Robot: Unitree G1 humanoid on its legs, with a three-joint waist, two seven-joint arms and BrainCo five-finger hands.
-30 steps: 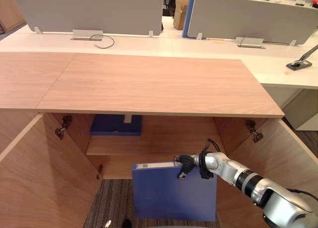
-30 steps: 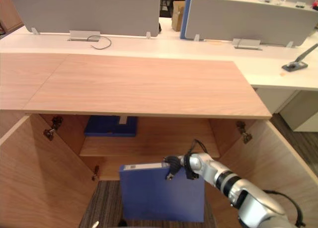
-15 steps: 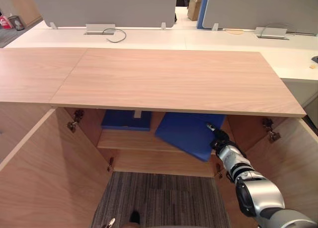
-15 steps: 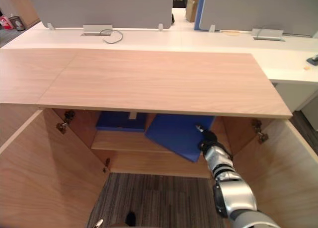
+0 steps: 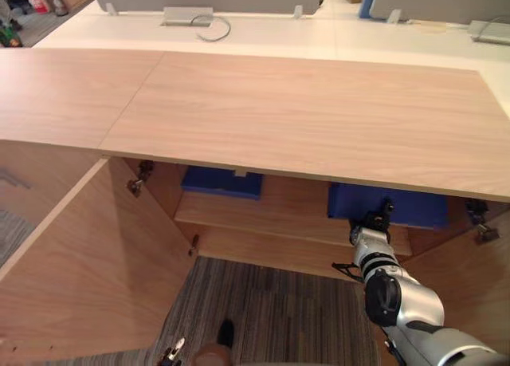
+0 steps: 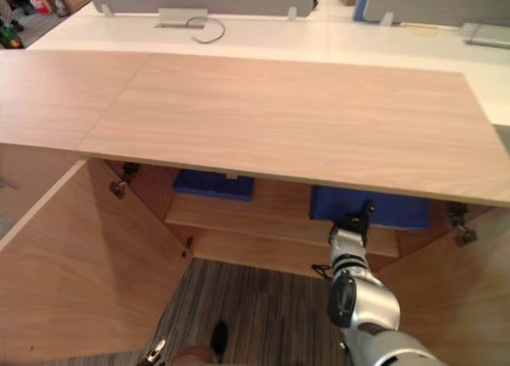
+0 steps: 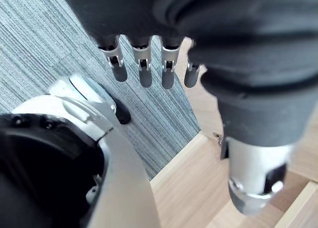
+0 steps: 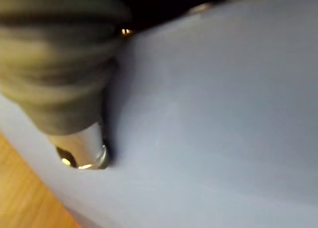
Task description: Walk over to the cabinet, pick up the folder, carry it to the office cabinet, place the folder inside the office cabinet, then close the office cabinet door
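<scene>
Dangling over the carpet [image 7: 49,39], my left hand [image 7: 142,59] is showing straight, spread fingers [image 7: 119,71]. Rightwards, the folder [image 5: 414,208] is lying flat on the cabinet [image 5: 319,111] shelf's [image 5: 263,218] right end, my right hand [image 5: 373,225] pressing against its near edge; whether it is gripping, I cannot tell.

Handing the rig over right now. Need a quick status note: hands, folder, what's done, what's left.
Left hand: open, fingers straight, over the carpet, holding nothing.
Right hand: reached into the cabinet, up against the folder; its grip can't be read.
Folder: lying at the right end of the shelf, under the cabinet top. A second blue folder lies at the left end.
Done: folder is inside, on the shelf.
Left: pull the right arm out, then close the left door and the right door, both open.
</scene>
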